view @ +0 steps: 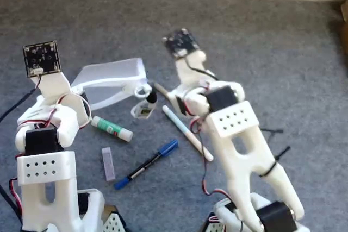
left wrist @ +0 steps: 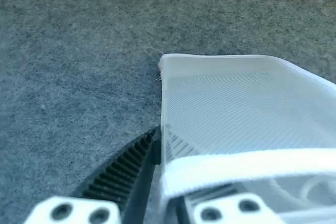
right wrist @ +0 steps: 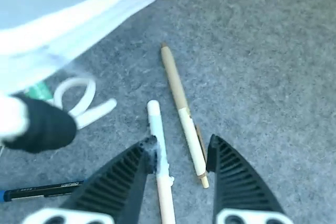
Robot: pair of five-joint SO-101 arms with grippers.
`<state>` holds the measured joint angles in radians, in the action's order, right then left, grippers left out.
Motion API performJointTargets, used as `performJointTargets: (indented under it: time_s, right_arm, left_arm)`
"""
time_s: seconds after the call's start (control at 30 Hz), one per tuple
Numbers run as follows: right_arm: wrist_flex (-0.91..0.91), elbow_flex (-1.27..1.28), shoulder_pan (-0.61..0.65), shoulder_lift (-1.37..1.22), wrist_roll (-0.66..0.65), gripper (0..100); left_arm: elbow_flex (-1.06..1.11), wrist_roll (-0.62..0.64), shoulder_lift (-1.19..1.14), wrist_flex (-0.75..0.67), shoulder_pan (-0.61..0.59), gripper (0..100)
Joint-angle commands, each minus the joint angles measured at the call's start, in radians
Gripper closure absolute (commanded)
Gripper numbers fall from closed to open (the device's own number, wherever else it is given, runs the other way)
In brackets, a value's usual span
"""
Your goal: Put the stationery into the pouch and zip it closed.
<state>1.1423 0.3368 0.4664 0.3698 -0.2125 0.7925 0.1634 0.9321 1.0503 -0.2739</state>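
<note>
A translucent white pouch (view: 111, 82) is held up above the grey carpet, and my left gripper (left wrist: 159, 148) is shut on its near edge, by the zipper band (left wrist: 247, 165). My right gripper (right wrist: 181, 142) hangs open just above a beige pen (right wrist: 181, 108) and a white pen (right wrist: 160, 171), which lie side by side between its fingers. Beside the pouch mouth are a small bottle with a black cap (view: 145, 104) and a white ring (view: 142, 91). Nearer the arms lie a green-and-white glue stick (view: 111, 127), a blue marker (view: 147, 164) and a small clear eraser (view: 109, 163).
Grey carpet (view: 272, 52) stretches bare to the right and behind the arms. The right arm (view: 228, 112) leans over the white pen (view: 187, 132). The left arm's base (view: 46, 183) stands at the near left.
</note>
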Motion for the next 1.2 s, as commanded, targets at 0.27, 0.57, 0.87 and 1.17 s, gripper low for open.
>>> performJointTargets:
  time_s: [0.27, 0.57, 0.87, 1.17]
  right_arm:
    - [0.119, -0.418, 0.068, -0.369, -0.002, 85.1]
    - [0.157, -0.584, 0.104, -0.582, -0.003, 85.1]
    - [0.148, -0.647, 0.119, -0.713, -0.117, 85.1]
    - [0.157, -0.877, 0.084, -0.949, -0.161, 85.1]
  left_arm:
    - [-0.128, -0.091, 0.005, 0.12, -0.081, 99]
    - [-0.124, -0.107, 0.005, 0.14, -0.208, 99]
    - [-0.122, -0.155, 0.005, 0.196, -0.213, 99]
    - [-0.12, -0.152, 0.005, 0.195, -0.208, 99]
